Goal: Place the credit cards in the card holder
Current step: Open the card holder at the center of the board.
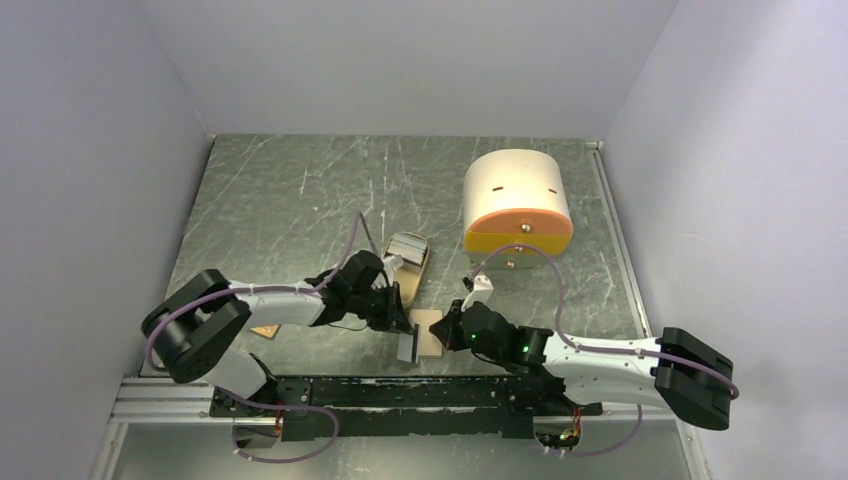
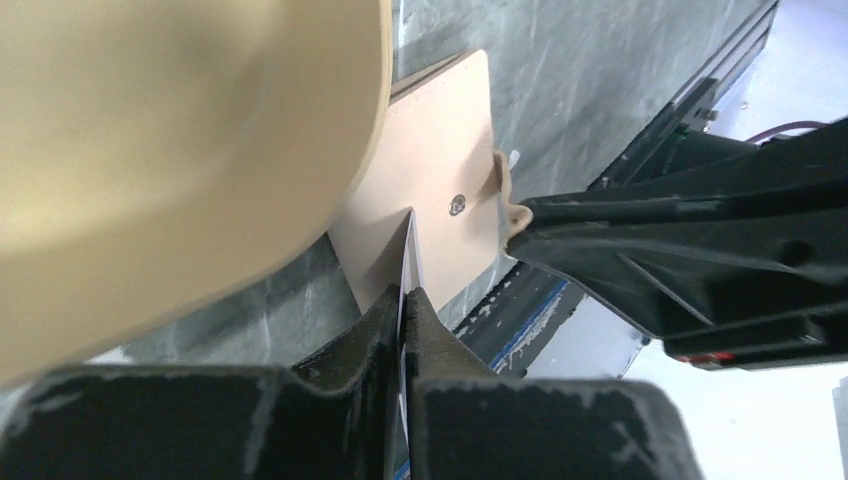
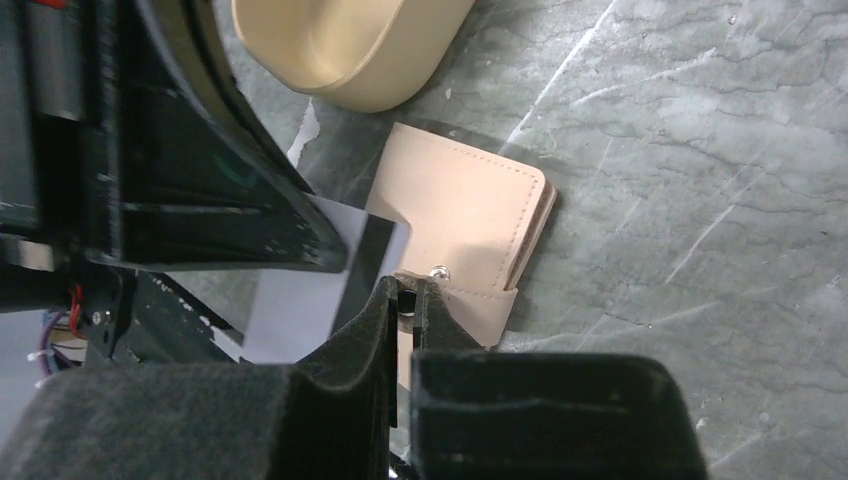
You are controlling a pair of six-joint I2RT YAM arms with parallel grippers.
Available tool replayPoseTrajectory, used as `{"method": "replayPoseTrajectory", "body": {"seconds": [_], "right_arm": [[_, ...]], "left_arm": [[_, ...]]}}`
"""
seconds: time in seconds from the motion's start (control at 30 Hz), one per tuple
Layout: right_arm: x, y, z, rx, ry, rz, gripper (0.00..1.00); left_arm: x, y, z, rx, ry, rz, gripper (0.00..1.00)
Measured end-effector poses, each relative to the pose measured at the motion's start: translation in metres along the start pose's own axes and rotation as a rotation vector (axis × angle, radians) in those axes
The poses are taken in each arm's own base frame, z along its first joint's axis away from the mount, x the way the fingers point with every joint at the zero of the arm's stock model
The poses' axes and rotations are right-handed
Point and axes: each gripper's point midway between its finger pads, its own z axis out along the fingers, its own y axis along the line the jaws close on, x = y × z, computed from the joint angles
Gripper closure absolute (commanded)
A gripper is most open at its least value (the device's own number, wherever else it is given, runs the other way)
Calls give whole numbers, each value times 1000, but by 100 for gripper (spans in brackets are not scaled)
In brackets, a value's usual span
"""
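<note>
On the grey tabletop (image 1: pixel 300 190), the card holder (image 1: pixel 430 328) lay at lower centre, its snap tab (image 3: pixel 472 305) pinched by the right end effector (image 3: pixel 405 296); the left end effector (image 2: pixel 403 300) pinched a whitish-grey credit card (image 3: pixel 290 320) beside its left edge.

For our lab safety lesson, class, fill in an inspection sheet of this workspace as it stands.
Surface: dark marbled table, scratched.
Job's things: card holder flat on the table; whitish card, dark stripe, held beside it.
Clutter: oval tray, cream box with orange front, orange piece.
Grippers: left gripper, fingers shut on the card; right gripper, fingers shut on the holder's snap tab.
Cables: purple cables looping along both arms.
Surroundings: pale walls on three sides.
</note>
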Motion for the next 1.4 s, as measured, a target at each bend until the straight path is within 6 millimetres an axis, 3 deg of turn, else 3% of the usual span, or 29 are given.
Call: {"method": "replayPoseTrajectory", "body": {"seconds": [0.23, 0.5, 0.57, 0.73, 0.83, 1.0, 1.27, 1.4], "right_arm": [[0, 1, -2, -38, -17, 34, 100], [-17, 8, -18, -71, -50, 45, 100], [-30, 20, -27, -113, -76, 53, 100], [-57, 56, -42, -220, -108, 76, 100], [-51, 64, -40, -252, -74, 72, 100], [-34, 69, -31, -273, 7, 58, 100], [-34, 90, -34, -366, 33, 80, 100], [-40, 83, -33, -331, 16, 116, 100]], "left_arm": [[7, 1, 20, -34, 44, 13, 91], [4, -2, 17, -71, 22, 28, 91], [0, -4, 9, -89, -2, 35, 91], [-26, -18, -33, -128, -148, 63, 91], [-49, -21, -62, -135, -254, 56, 91], [-73, -3, -101, -189, -371, 8, 91], [-74, 4, -119, -211, -397, 11, 91], [-72, -5, -116, -156, -379, 20, 91]]}}
